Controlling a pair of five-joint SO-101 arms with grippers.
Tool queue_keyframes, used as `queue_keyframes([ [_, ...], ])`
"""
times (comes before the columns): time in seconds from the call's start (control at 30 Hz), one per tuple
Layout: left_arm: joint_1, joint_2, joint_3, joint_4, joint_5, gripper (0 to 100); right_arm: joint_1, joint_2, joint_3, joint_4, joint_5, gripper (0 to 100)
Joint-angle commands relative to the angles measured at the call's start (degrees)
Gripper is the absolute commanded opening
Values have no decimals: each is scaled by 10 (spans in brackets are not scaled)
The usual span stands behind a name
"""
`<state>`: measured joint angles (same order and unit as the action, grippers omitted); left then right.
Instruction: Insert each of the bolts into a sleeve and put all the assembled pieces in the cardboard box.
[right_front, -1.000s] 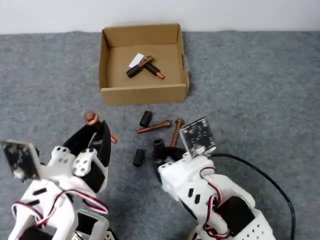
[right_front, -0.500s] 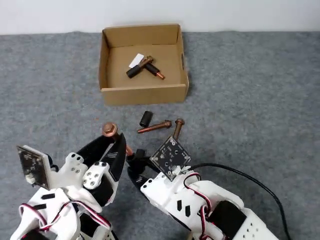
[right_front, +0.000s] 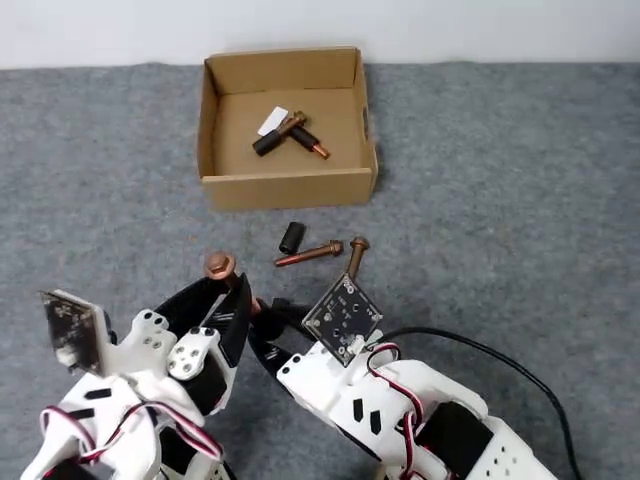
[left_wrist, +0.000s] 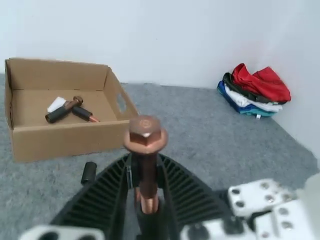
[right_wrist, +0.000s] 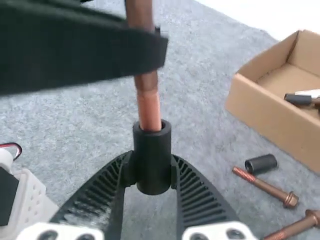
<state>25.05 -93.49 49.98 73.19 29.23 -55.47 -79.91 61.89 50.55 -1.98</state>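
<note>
Left jaws clamped on copper bolt (left_wrist: 145, 145). Right jaws clamped on black sleeve (right_wrist: 151, 157); bolt tip sits inside the sleeve mouth.

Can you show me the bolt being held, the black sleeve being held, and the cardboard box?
held bolt (left_wrist: 146, 175), left wrist view, middle of its shank.
held sleeve (right_wrist: 151, 160), right wrist view, its side wall.
cardboard box (right_front: 288, 188), high view, its front wall.

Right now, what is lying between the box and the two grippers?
In the high view, a loose sleeve, a bolt and a second bolt lie on the carpet between the box and the left gripper and right gripper.
</note>
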Motion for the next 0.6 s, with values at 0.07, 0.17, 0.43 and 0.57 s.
queue_keyframes([
  [0.07, 1, -2, 44, -1, 0, 6, -4, -7, -18, -30, 33, 8],
  [0.17, 2, 0, 50, 0, 15, 9, -4, -7, -18, -29, 33, 8],
  [0.43, -5, 2, 47, 91, 16, 234, -4, -7, -18, -29, 33, 8],
  [0.57, -41, 3, 36, 98, 12, 236, -4, -2, -14, -29, 33, 8],
])
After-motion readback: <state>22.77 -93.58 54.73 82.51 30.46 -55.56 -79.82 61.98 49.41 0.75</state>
